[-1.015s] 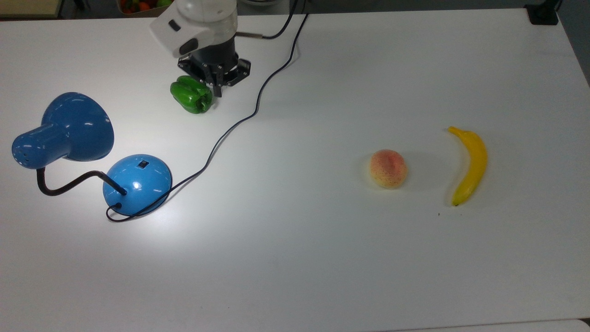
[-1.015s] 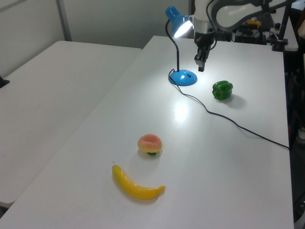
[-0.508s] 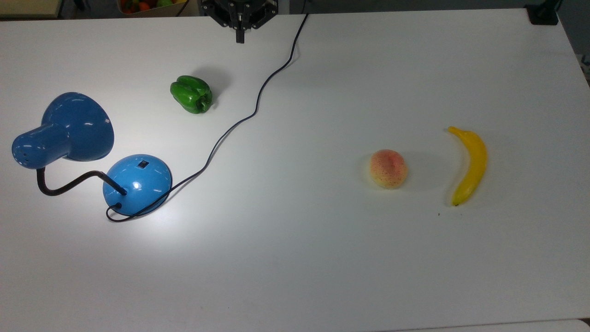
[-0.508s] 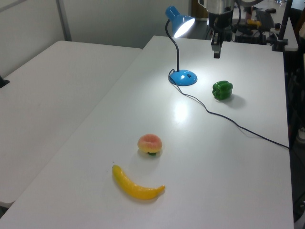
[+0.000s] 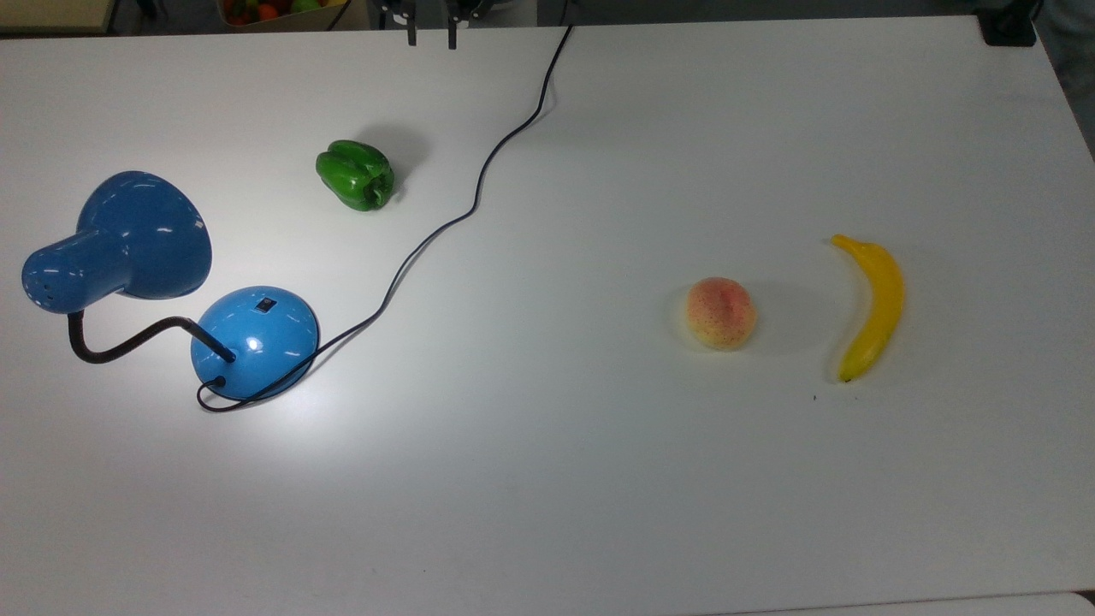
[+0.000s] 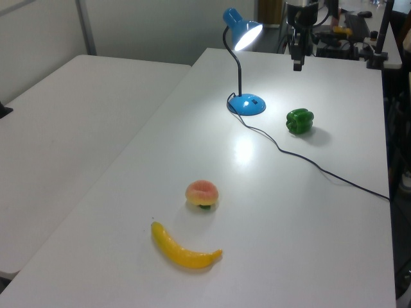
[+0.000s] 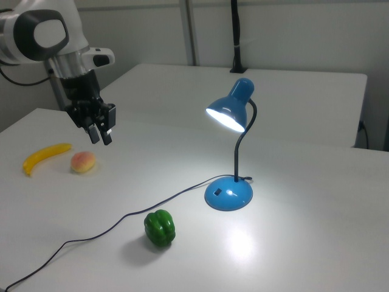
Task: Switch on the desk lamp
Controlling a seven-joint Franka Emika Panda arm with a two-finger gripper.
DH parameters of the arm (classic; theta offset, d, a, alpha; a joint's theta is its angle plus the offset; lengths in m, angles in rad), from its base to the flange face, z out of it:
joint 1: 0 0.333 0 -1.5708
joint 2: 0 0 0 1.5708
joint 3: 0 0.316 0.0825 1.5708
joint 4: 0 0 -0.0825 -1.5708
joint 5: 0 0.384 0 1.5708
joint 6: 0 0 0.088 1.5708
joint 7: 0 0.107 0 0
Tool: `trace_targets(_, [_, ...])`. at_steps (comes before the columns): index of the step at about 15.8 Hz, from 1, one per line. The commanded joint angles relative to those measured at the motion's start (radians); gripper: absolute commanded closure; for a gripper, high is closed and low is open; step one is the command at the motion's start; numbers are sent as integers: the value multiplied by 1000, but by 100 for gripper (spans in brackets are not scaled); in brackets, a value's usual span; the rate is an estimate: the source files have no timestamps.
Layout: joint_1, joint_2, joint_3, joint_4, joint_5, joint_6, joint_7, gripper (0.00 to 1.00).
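On the white table (image 5: 599,479), the lamp (image 7: 230,146) shines near the pepper (image 7: 159,228) while the gripper (image 7: 100,131) hangs well apart, fingers parted and empty; task looks done, keep clear.

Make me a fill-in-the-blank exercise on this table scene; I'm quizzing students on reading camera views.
1. The desk lamp is switched ____.
2. In the top view, the fruit lying between the lamp's base and the banana is the ____.
3. The vegetable beside the black cord is a green ____.
4. The gripper holds ____.

Missing words: on; peach; pepper; nothing
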Motion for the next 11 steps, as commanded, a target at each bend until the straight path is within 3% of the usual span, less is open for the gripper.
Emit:
trace_targets(1, [17, -1, -19, 43, 15, -56, -15, 0])
trace_targets(11, [16, 8, -21, 80, 13, -80, -17, 0])
